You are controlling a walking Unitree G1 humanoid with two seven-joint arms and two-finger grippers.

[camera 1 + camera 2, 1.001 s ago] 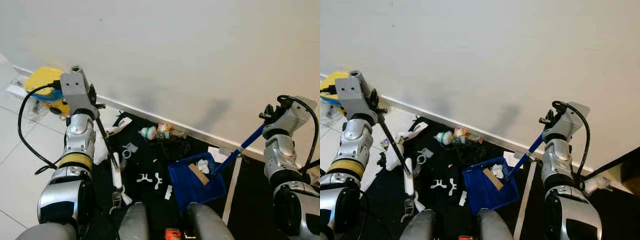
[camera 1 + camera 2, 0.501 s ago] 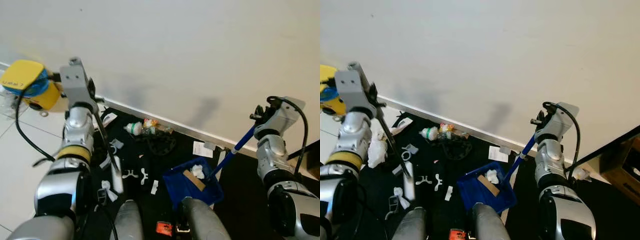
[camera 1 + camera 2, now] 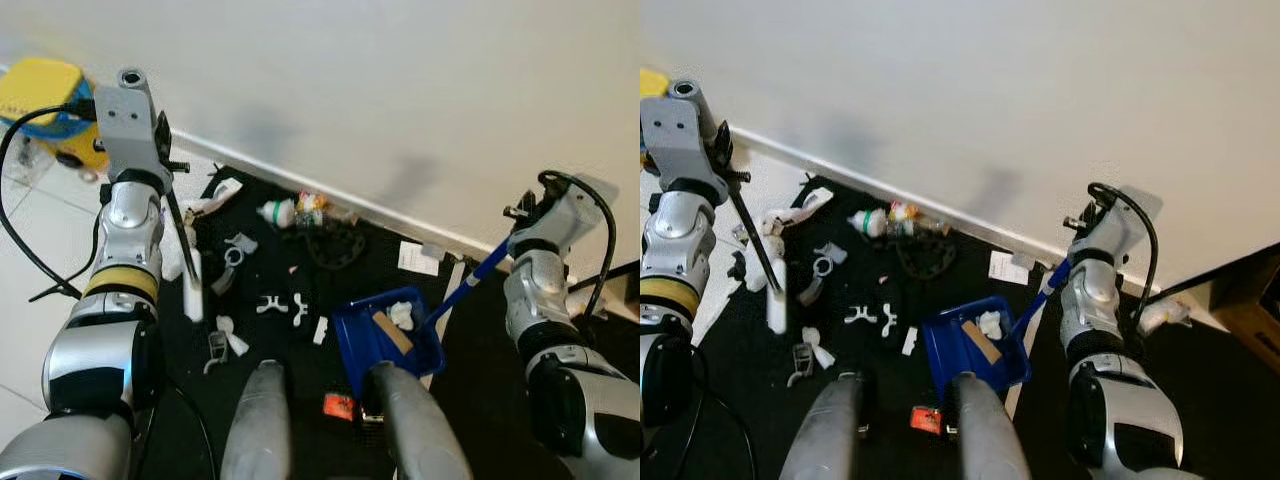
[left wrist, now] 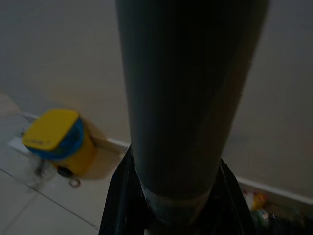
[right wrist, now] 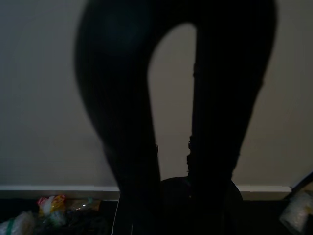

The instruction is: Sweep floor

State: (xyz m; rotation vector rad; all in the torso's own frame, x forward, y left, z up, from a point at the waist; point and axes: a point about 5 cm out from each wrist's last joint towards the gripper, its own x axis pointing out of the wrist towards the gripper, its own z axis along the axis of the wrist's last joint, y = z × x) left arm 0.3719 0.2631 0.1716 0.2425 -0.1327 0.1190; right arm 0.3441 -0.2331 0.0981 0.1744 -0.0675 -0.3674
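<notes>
My left gripper (image 3: 163, 172) is shut on the thin black handle of a broom (image 3: 180, 235), whose white head (image 3: 192, 290) rests on the black mat at the left of the litter. The handle fills the left wrist view as a dark cylinder (image 4: 186, 98). My right gripper (image 3: 524, 214) is shut on the blue handle (image 3: 468, 290) of a blue dustpan (image 3: 372, 345) that lies on the mat with crumpled paper and a brown scrap in it. Litter lies between them: a bottle (image 3: 277, 212), wrappers (image 3: 313, 205), white clips (image 3: 282, 303) and paper bits.
A white wall and baseboard (image 3: 380, 212) run behind the mat. A yellow and blue object (image 3: 42, 92) stands at the far left on white tiles. My legs (image 3: 262, 425) are at the bottom, an orange item (image 3: 338, 405) between them. A brown box (image 3: 1252, 318) stands at the right.
The camera has shifted. The broom head has slid left, away from the white clips. The dustpan stays beside the litter with the same scraps in it.
</notes>
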